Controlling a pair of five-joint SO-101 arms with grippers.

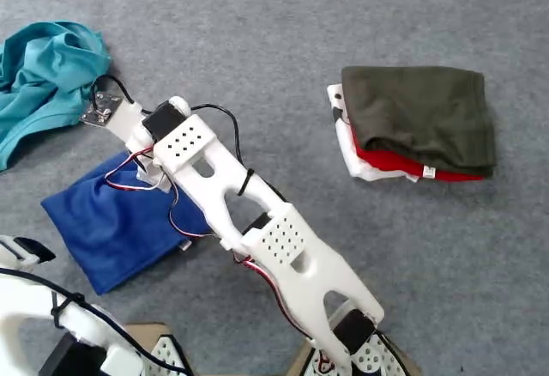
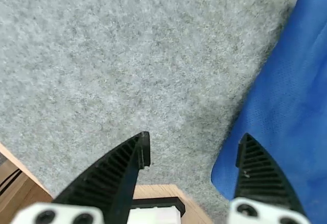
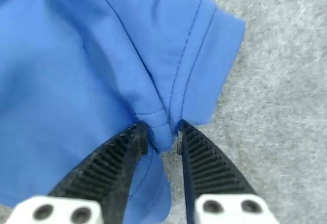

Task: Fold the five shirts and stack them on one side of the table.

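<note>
We are about to pinch a folded royal-blue fabric shirt [image 1: 103, 221] on the grey felt table cover [image 1: 283, 41].
A crumpled teal shirt [image 1: 47, 67] lies near, a folded olive-red-white stack [image 1: 420, 114] well apart. Our right gripper [image 3: 162, 132] is part open around the blue hem fold; our left gripper [image 2: 194, 150] hangs spread over felt beside its edge.

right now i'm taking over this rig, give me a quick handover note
Left end effector: open, empty, over the table beside the blue shirt.
Right end effector: part open around the blue shirt at a stitched edge.
Done: olive shirt, red shirt, white shirt folded in one stack.
Left: finish blue shirt, fold crumpled teal shirt, add both.
</note>
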